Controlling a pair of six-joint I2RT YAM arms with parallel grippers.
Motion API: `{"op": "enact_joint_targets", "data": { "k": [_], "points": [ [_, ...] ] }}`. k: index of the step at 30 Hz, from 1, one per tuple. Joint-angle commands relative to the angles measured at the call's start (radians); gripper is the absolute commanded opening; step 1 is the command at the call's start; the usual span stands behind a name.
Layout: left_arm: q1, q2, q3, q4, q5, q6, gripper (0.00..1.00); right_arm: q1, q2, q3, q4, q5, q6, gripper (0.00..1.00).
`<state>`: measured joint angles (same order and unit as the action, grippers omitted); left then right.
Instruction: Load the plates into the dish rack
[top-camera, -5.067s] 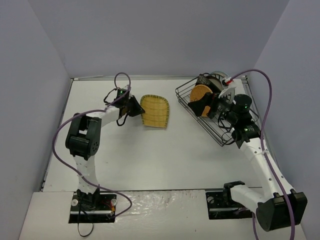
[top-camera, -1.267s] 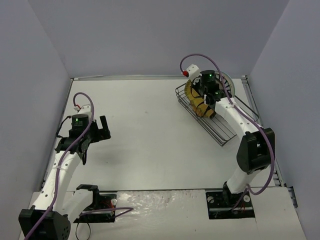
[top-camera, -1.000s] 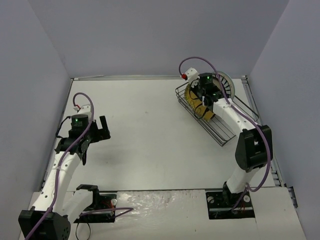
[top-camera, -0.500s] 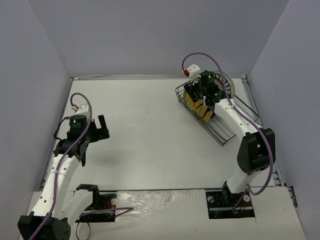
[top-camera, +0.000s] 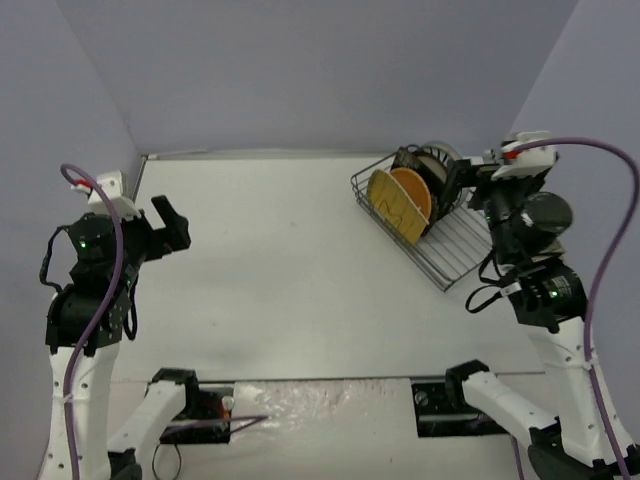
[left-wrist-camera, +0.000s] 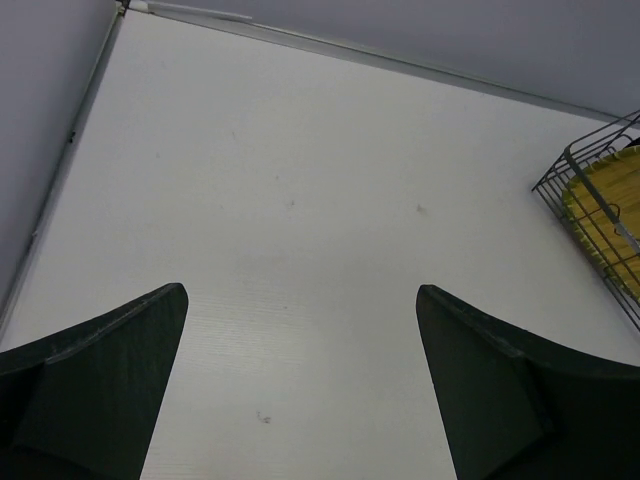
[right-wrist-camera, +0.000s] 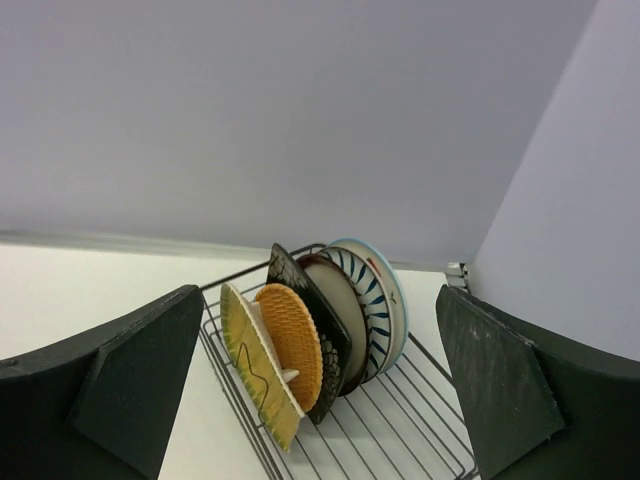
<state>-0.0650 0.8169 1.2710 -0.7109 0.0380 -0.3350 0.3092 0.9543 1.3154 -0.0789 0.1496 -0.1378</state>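
Several plates stand on edge in the dish rack (right-wrist-camera: 420, 420), front to back: yellow square (right-wrist-camera: 255, 375), orange round (right-wrist-camera: 292, 340), black floral square (right-wrist-camera: 338, 372), red-rimmed cream (right-wrist-camera: 348, 305), striped (right-wrist-camera: 380, 300), with one pale rim behind. From above, the dish rack (top-camera: 455, 245) sits at the back right, the yellow plate (top-camera: 390, 207) at its front. My right gripper (right-wrist-camera: 320, 292) is open and empty, held back from and above the rack, also seen from above (top-camera: 462, 185). My left gripper (left-wrist-camera: 302, 290) is open and empty above bare table at the left (top-camera: 172, 218).
Grey walls close in the white table (top-camera: 300, 260) on three sides. The near half of the rack holds nothing. The rack's corner (left-wrist-camera: 590, 165) and the yellow plate's edge (left-wrist-camera: 610, 215) show at the right of the left wrist view.
My right gripper opened, let go of the yellow plate in the rack and drew back to the right and up. The left arm lifted and pulled back to the left.
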Motion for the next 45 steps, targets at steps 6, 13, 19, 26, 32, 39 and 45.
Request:
{"op": "enact_joint_targets", "data": {
  "k": [6,13,19,26,32,39,45],
  "points": [
    [0.004,-0.13,0.124,-0.194,-0.18,0.049,0.97,0.004,-0.355,-0.102,-0.075,0.128,0.077,1.0],
    [-0.006,-0.247,0.102,-0.314,-0.276,0.052,0.97,0.012,-0.477,-0.102,-0.278,0.175,0.121,1.0],
    [-0.006,-0.304,0.081,-0.391,-0.232,0.011,0.97,0.021,-0.562,-0.122,-0.319,0.22,0.158,1.0],
    [-0.006,-0.314,0.065,-0.432,-0.182,0.001,0.97,0.021,-0.611,-0.13,-0.346,0.211,0.185,1.0],
    [-0.007,-0.328,0.032,-0.43,-0.169,-0.009,0.97,0.021,-0.615,-0.123,-0.367,0.195,0.187,1.0],
    [-0.01,-0.341,0.017,-0.44,-0.147,-0.017,0.97,0.021,-0.617,-0.11,-0.399,0.197,0.185,1.0],
    [-0.015,-0.349,-0.013,-0.432,-0.144,-0.047,0.97,0.021,-0.624,-0.131,-0.409,0.192,0.185,1.0]
  ]
}}
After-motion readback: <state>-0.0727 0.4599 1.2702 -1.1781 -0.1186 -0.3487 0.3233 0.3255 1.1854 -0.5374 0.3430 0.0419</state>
